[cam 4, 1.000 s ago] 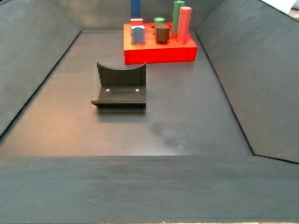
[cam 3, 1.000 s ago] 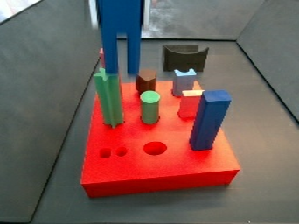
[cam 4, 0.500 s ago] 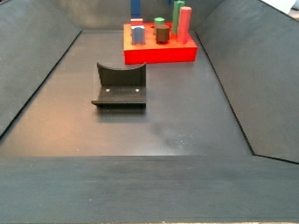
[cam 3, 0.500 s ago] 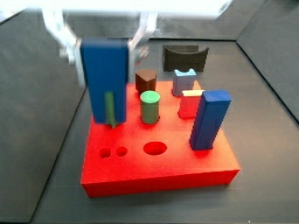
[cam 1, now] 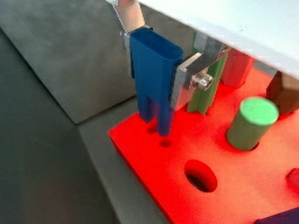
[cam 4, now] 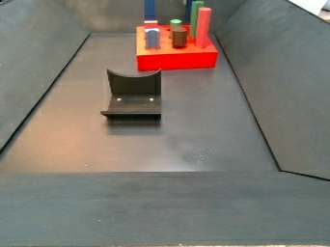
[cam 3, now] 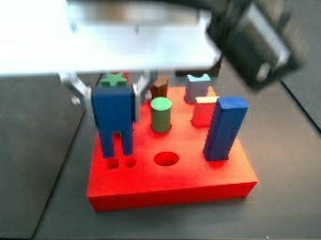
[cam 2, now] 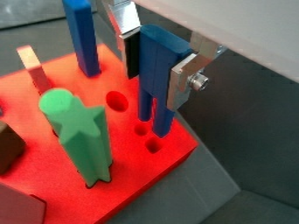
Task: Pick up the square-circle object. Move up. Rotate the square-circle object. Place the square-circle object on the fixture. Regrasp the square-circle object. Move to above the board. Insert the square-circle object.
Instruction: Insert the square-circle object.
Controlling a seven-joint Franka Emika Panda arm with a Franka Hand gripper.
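Note:
The square-circle object (cam 3: 115, 112), a blue oblong block, hangs upright with its two prongs pointing down. My gripper (cam 3: 111, 94) is shut on it, and in both wrist views silver fingers (cam 1: 187, 74) (cam 2: 181, 79) clamp its sides. In a side view the prong tips sit just over two small holes (cam 3: 120, 162) at the front left of the red board (cam 3: 189, 183). The same holes (cam 2: 146, 138) show under the block (cam 2: 158, 74) in a wrist view. The dark fixture (cam 4: 131, 96) stands apart on the floor.
Upright pegs crowd the board: a green star peg (cam 2: 76, 131) right behind the block, a green cylinder (cam 3: 160, 114), a blue square post (cam 3: 226, 127), a red peg (cam 3: 204, 111). A larger round hole (cam 3: 166, 158) lies beside the small ones. Dark sloped walls (cam 4: 39, 87) enclose the floor.
The gripper has come down with the blue block and shifted slightly toward the front of the board; its prongs are now close over the two small holes. Nothing else moved.

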